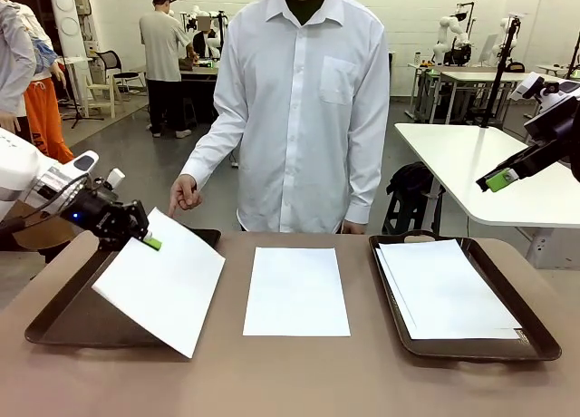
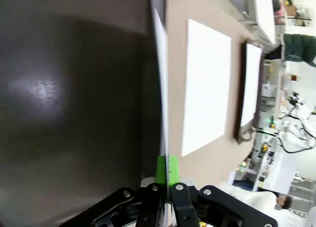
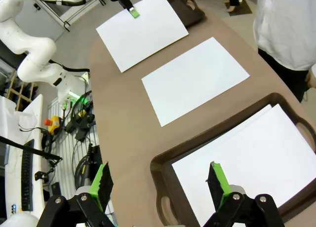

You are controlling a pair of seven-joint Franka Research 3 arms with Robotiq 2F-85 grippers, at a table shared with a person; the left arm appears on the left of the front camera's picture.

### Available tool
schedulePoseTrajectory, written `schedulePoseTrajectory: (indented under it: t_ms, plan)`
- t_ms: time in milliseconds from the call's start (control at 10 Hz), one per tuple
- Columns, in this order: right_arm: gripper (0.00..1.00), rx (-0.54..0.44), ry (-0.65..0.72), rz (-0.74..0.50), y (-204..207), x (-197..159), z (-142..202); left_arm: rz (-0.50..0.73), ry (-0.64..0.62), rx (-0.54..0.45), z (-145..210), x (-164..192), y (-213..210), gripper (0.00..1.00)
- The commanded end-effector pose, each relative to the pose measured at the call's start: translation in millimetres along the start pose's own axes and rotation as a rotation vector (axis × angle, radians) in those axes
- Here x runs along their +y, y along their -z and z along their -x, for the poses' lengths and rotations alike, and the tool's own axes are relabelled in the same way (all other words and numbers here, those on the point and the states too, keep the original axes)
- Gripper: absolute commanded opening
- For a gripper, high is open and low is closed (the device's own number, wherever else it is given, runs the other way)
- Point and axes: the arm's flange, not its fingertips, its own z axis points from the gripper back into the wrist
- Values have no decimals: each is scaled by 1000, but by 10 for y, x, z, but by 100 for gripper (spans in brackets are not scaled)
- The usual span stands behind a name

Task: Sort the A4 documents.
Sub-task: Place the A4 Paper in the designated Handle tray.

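From the front, the left gripper point(image 1: 136, 231) pinches one sheet point(image 1: 163, 286) tilted over the left tray point(image 1: 54, 326), and a second sheet point(image 1: 296, 290) lies mid-table; the left wrist view confirms the closed pinch; the right wrist view shows the right gripper point(image 3: 159, 170) gaping empty over the stacked right tray point(image 3: 207, 134), so sorting seems about half done.

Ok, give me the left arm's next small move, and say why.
Probably ease the sheet leftward and lower it flat into the left tray. The left end effector is shut on the sheet's top edge, the sheet hangs tilted, and its lower edge reaches past the tray's right rim, over the table. The tray looks bare.
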Motion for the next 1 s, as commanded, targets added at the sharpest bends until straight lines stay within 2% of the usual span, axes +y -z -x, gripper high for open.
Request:
schedulePoseTrajectory:
  t_ms: [0,400,900]
  plan:
    - [100,-1,-2,-2,16,2,-3,-83,18,-19,-30,94,1,1]
    - [100,-1,-2,-2,16,2,-3,-289,20,-81,-162,310,-135,1]
    - [100,-1,-2,-2,16,2,-3,-369,63,-29,-493,416,-83,1]
